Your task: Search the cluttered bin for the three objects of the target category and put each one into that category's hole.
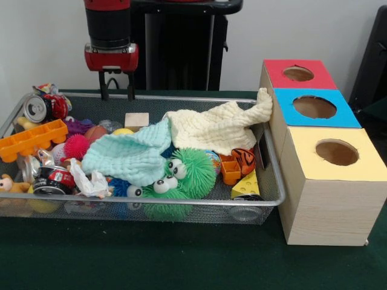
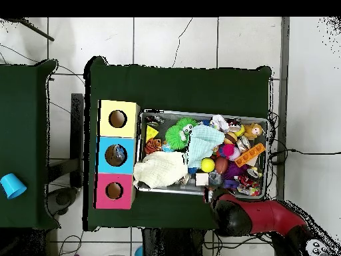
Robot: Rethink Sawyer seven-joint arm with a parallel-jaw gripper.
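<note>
My gripper (image 1: 117,92) hangs open and empty over the far rim of the wire bin (image 1: 181,202), just behind a wooden block (image 1: 136,119). In the overhead view the arm (image 2: 230,208) covers it at the bin's lower edge. The bin holds a cream cloth (image 1: 211,127), a mint cloth (image 1: 133,157), green fuzzy toys with eyes (image 1: 193,169), an orange brick (image 1: 30,139), a can (image 1: 35,109), a pink spiky ball (image 1: 77,145), a cheese wedge (image 1: 247,184) and a tiger toy (image 1: 243,158). The cloths hide much of the pile.
A wooden box stands to the right of the bin with a red-topped hole (image 1: 298,74), a blue-topped hole (image 1: 314,107) and a yellow-topped hole (image 1: 337,152). The cream cloth drapes against its side. A blue cup (image 2: 10,185) sits on a separate table.
</note>
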